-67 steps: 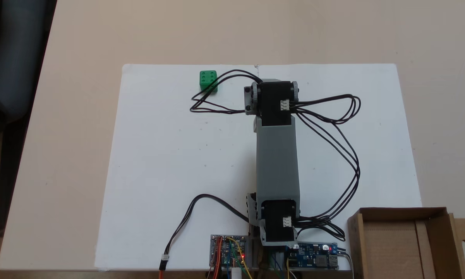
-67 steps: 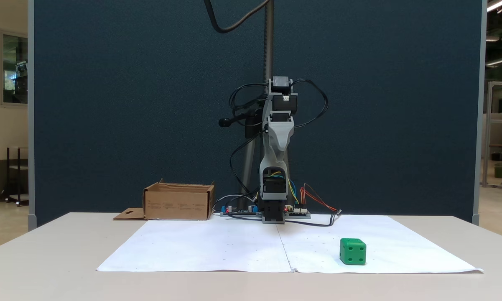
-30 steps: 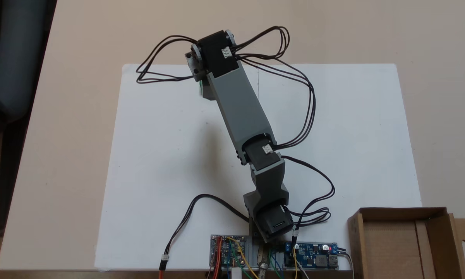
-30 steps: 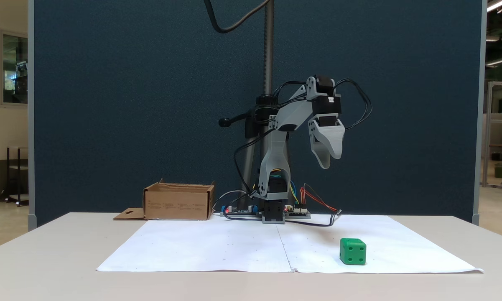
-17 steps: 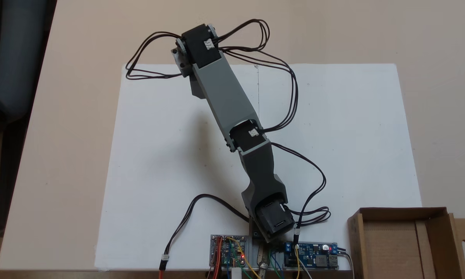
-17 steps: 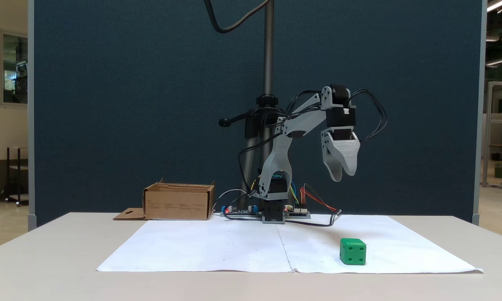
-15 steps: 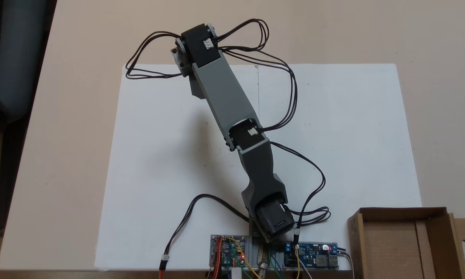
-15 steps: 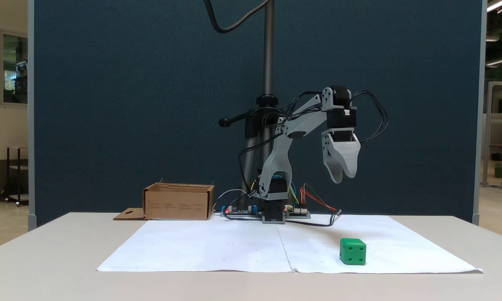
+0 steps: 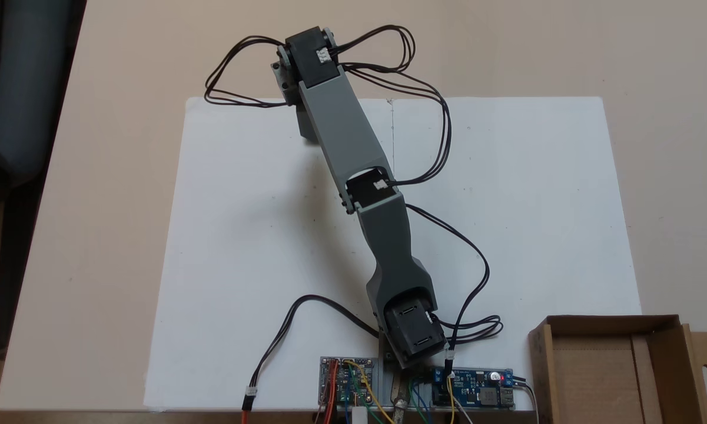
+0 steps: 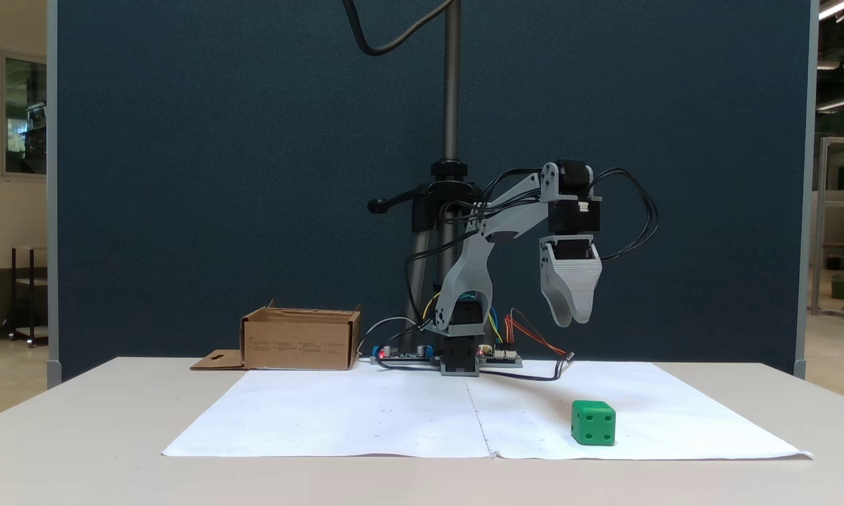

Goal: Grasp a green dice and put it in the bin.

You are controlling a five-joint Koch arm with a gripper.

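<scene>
A large white paper sheet [image 9: 241, 247] lies flat on a beige table [image 9: 123, 176]. Two small circuit boards [image 9: 347, 388] sit at the sheet's near edge. Behind the table stands a dark blue partition panel [image 10: 218, 176], with a black tripod stand [image 10: 450, 190] before it.

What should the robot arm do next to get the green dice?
Probably lower the end effector straight down. It hangs in the air above the green dice, which sits untouched on the white paper, far from the bin.
</scene>
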